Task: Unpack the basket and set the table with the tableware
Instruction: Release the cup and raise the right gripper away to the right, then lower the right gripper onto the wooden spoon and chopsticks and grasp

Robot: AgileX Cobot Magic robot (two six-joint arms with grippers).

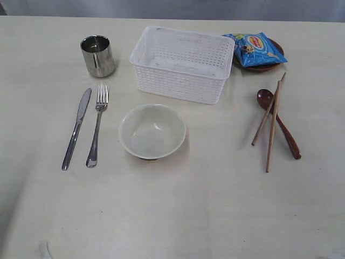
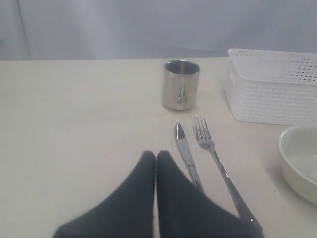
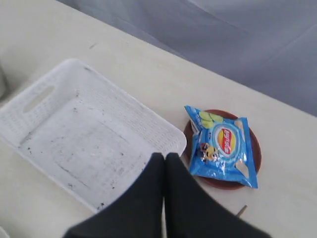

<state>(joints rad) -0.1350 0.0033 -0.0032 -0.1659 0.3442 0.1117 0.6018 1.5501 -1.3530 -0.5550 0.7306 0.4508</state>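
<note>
The white basket [image 1: 180, 63] stands empty at the back middle of the table [image 1: 215, 205]. A steel cup [image 1: 97, 55], knife [image 1: 77, 127] and fork [image 1: 97, 124] lie to its left. The off-white bowl [image 1: 152, 131] sits in front of it. At the right lie the dark red spoon [image 1: 279, 123] and two chopsticks [image 1: 272, 121]. The brown plate [image 1: 264, 67] carries a blue snack packet [image 1: 254, 49]. My left gripper [image 2: 155, 154] is shut and empty, hovering short of the knife [image 2: 186, 155]. My right gripper [image 3: 165, 156] is shut and empty high over the table, short of the basket. Neither arm shows in the exterior view.
A grey backdrop runs along the table's far edge [image 1: 172, 17]. In the left wrist view the cup [image 2: 181, 85], the fork [image 2: 218, 161], the basket [image 2: 272, 89] and the bowl's rim [image 2: 299, 161] lie ahead of the fingers.
</note>
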